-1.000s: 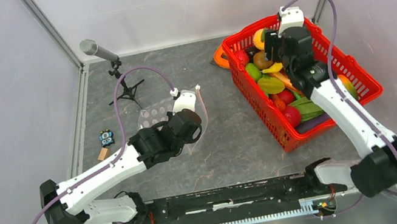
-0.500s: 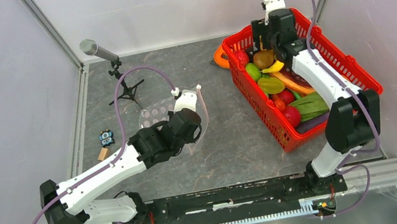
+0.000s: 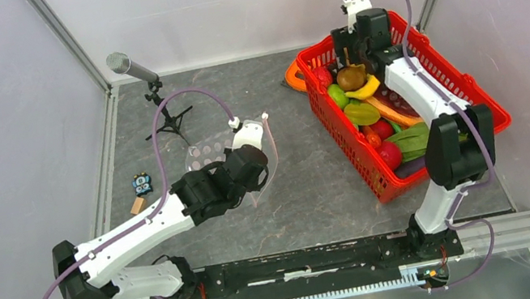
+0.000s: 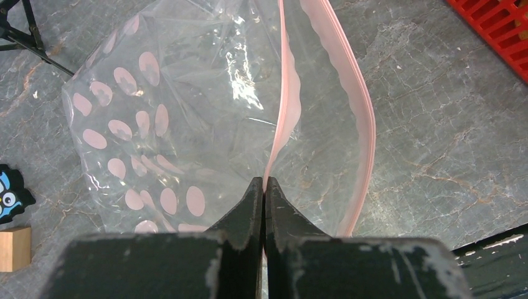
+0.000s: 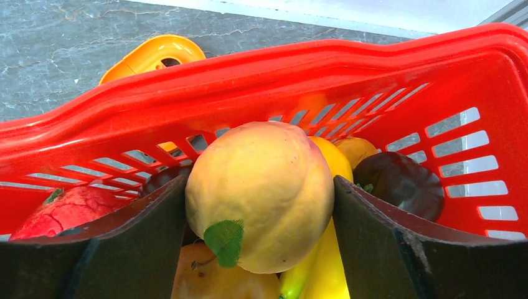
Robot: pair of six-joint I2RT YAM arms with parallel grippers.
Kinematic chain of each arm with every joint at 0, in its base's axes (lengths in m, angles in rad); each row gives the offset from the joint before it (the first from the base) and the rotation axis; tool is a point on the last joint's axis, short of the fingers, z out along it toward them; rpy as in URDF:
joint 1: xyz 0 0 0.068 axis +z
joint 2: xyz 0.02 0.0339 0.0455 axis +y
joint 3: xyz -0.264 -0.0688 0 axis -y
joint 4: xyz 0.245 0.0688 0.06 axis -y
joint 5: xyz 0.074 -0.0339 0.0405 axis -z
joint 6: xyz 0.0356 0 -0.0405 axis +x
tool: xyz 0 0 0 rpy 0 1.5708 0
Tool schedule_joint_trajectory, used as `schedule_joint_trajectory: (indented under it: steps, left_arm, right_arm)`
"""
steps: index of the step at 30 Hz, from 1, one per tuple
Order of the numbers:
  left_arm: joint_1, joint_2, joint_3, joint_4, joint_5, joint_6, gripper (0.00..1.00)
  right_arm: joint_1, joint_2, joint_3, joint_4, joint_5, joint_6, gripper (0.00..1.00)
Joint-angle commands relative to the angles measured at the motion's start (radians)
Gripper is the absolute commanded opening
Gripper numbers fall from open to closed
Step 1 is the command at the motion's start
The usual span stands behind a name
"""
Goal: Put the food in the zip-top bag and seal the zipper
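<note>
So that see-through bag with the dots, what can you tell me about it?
The bag is thin clear plastic, shiny and crinkled, with pale pink round dots printed on part of it. A pink zipper strip edges its mouth, which gapes open with the two strips bowed apart. The left gripper is shut on one strip, pinching it and holding that edge up. The rest seems to sag onto the grey stone-patterned table. Nothing shows inside it.

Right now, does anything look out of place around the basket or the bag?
An orange ring-shaped object lies on the table outside the red basket, against its far left corner. Nothing looks spilled or damaged.
</note>
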Motion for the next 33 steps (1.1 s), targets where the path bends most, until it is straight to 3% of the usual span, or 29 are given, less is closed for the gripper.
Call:
schedule_joint_trajectory:
  steps: [1,9,14,18,20,23,33]
  left_arm:
    - [0.005,-0.029,0.002,0.041,0.001,0.025,0.02]
    - [0.004,-0.022,0.010,0.040,0.005,0.024,0.02]
    - [0.007,-0.016,0.021,0.043,0.011,0.027,0.02]
    - [0.006,-0.014,0.021,0.048,0.024,0.028,0.02]
    - [0.005,-0.014,0.021,0.050,0.025,0.024,0.02]
    - [0.006,-0.011,0.018,0.063,0.028,0.022,0.02]
    - [0.007,0.009,0.051,0.071,0.042,0.004,0.02]
  right_arm:
    - [-0.008,-0.014,0.025,-0.003,-0.050,-0.004,0.77]
    - [-0.008,-0.303,-0.196,0.174,-0.131,0.067,0.57]
    - [-0.008,-0.482,-0.369,0.243,-0.220,0.145,0.57]
    - [-0.009,-0.583,-0.448,0.275,-0.374,0.166,0.57]
    - [-0.008,-0.615,-0.473,0.298,-0.525,0.211,0.57]
    - [0.010,-0.671,-0.565,0.440,-0.723,0.329,0.54]
    - [0.337,-0.742,-0.735,0.601,-0.743,0.416,0.53]
